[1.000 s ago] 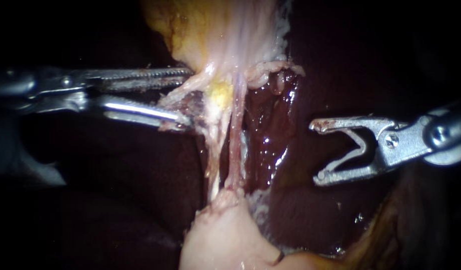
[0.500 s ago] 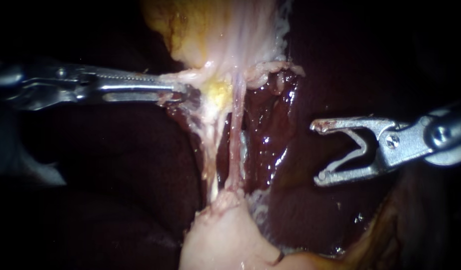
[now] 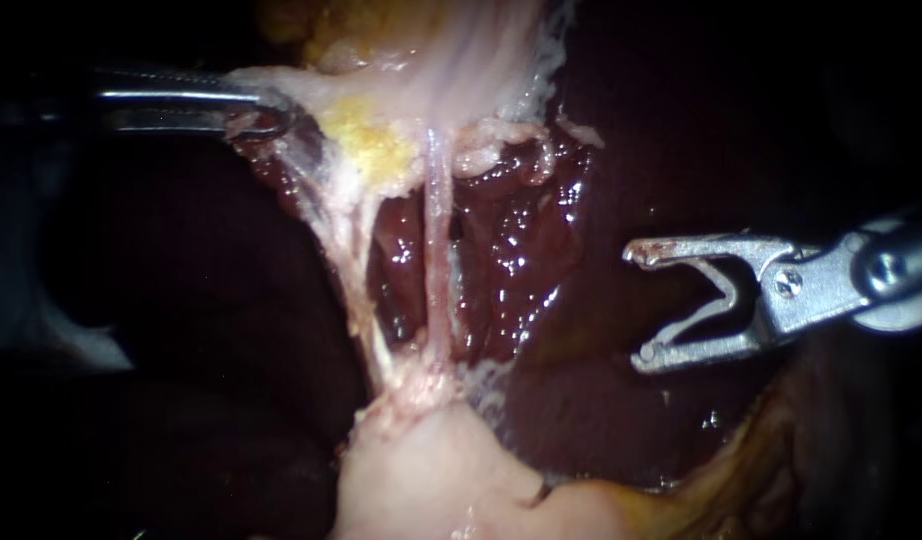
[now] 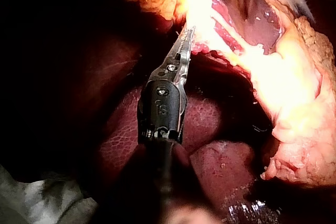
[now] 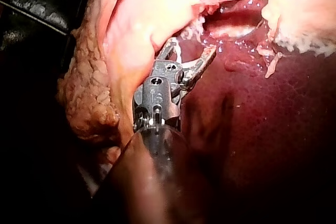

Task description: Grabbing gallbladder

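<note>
The pale, yellow-flecked gallbladder [image 3: 451, 60] hangs at the top of the endoscope view. My left instrument [image 3: 266, 112] comes in from the upper left, its jaws shut on the gallbladder's pale lower edge, which is drawn out to the left. In the left wrist view those jaws [image 4: 186, 38] lie together on bright pale tissue [image 4: 210, 22]. Two thin tubes [image 3: 436, 250] [image 3: 346, 250] stretch down from the gallbladder to a pale mass [image 3: 431, 470]. My right instrument [image 3: 638, 303] waits to the right over the liver [image 3: 511, 240], jaws open and holding an open V-shaped clip; the right wrist view shows it [image 5: 191, 48] the same way.
Dark red liver [image 3: 601, 400] surrounds the tubes and glistens between them. Yellow fatty tissue [image 3: 741, 480] lies at the lower right, and lumpy fat [image 5: 86, 103] sits beside my right instrument's shaft. The far left and right are dark.
My left instrument's jaws have shut on the gallbladder's edge and pulled it up and to the left, spreading the tubes apart and baring more liver. The right instrument has held still.
</note>
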Robot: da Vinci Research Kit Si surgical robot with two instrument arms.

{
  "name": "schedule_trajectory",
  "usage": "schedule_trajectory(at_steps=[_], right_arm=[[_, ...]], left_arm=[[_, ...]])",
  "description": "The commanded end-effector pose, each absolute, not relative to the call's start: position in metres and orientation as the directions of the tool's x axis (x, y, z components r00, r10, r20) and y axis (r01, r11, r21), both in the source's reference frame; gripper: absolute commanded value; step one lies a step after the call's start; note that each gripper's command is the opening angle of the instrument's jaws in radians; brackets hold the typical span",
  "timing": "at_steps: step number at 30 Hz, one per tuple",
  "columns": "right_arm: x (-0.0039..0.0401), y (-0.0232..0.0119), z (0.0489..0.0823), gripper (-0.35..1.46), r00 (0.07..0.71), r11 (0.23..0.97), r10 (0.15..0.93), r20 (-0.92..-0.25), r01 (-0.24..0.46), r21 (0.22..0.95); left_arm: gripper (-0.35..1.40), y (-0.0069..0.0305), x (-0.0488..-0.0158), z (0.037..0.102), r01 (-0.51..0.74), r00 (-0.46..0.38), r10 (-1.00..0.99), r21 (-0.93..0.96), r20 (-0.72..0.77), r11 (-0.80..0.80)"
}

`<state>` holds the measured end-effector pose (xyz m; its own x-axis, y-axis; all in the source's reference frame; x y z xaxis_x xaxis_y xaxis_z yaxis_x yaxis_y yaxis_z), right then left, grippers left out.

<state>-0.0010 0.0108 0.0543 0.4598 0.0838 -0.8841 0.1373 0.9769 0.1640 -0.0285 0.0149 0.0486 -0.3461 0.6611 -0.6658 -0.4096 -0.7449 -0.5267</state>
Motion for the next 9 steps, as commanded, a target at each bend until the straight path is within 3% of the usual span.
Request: schedule_trajectory(at_steps=[1, 9], right_arm=[[-0.0010, 0.0108, 0.0543, 0.50, 0.460, 0.977, 0.084, -0.884, 0.137, 0.164], [-0.0010, 0.0108, 0.0543, 0.50, 0.460, 0.977, 0.084, -0.884, 0.137, 0.164]], left_arm=[[-0.35, 0.0147, -0.0287, 0.0489, -0.411, -0.346, 0.659, -0.524, -0.668, -0.746], [-0.35, 0.0146, -0.0289, 0.0490, -0.413, -0.345, 0.659, -0.523, -0.668, -0.746]])
